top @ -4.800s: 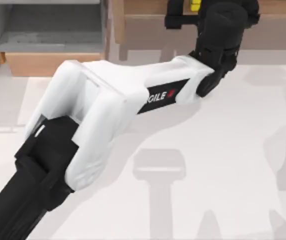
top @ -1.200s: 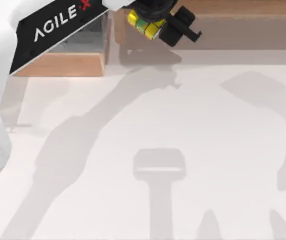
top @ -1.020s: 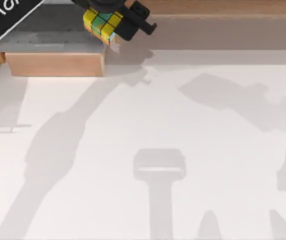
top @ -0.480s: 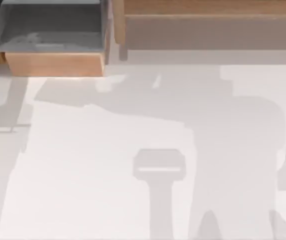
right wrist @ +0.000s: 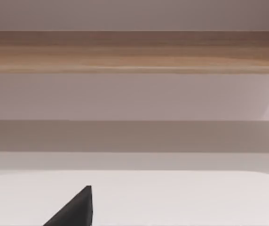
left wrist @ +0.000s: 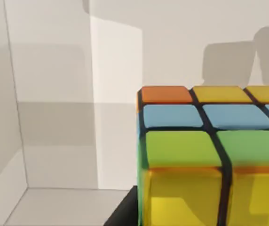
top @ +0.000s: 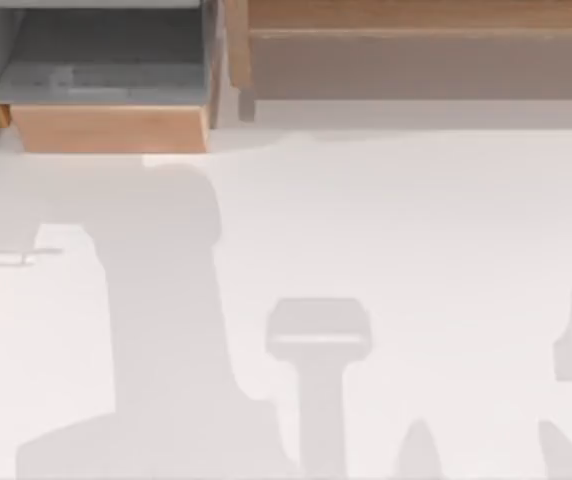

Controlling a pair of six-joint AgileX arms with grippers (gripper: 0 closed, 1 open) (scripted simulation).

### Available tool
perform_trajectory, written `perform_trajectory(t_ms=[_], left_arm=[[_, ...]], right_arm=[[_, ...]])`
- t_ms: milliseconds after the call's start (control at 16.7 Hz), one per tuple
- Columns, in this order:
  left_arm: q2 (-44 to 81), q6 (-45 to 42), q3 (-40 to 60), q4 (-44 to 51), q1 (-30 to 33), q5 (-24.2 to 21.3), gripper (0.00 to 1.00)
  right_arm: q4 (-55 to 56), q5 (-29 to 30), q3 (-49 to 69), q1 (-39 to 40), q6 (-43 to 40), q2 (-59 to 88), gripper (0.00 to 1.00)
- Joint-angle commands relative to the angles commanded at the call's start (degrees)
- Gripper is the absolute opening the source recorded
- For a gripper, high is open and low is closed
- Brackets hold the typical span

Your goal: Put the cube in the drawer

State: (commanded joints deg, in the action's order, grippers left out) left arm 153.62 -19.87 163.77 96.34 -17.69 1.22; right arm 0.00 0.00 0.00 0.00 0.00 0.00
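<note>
The cube (left wrist: 209,155) looms close in the left wrist view, with orange, yellow, blue and green stickers on dark lines. My left gripper is shut on it; a dark piece of it (left wrist: 122,214) shows beside the cube's lower edge. Pale flat walls meet in a corner behind the cube. I cannot tell whether they belong to the drawer. The drawer (top: 111,128) stands open at the table's far left in the top view, with a grey inside and a light wooden front panel. A dark part of my right gripper (right wrist: 75,209) hangs over the white table.
A long wooden shelf (top: 426,50) runs along the far edge to the right of the drawer, and my right wrist faces the shelf (right wrist: 134,52). An arm's broad shadow (top: 166,330) lies on the left of the white table (top: 416,220).
My left arm carried the cube from the shelf leftward over the drawer and left the top view. Its shadow has slid from the table's middle to the left.
</note>
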Motion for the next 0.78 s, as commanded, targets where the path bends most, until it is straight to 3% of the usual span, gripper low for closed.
perform_trajectory(t_ms=[600, 780], left_arm=[[6.04, -1.08, 2.70, 0.40, -1.25, -2.18, 0.00], [6.04, -1.08, 2.70, 0.40, -1.25, -2.18, 0.23]], right_arm=[[0.00, 0.00, 0.00, 0.00, 0.00, 0.00, 1.00], [0.00, 0.00, 0.00, 0.00, 0.00, 0.00, 1.00]])
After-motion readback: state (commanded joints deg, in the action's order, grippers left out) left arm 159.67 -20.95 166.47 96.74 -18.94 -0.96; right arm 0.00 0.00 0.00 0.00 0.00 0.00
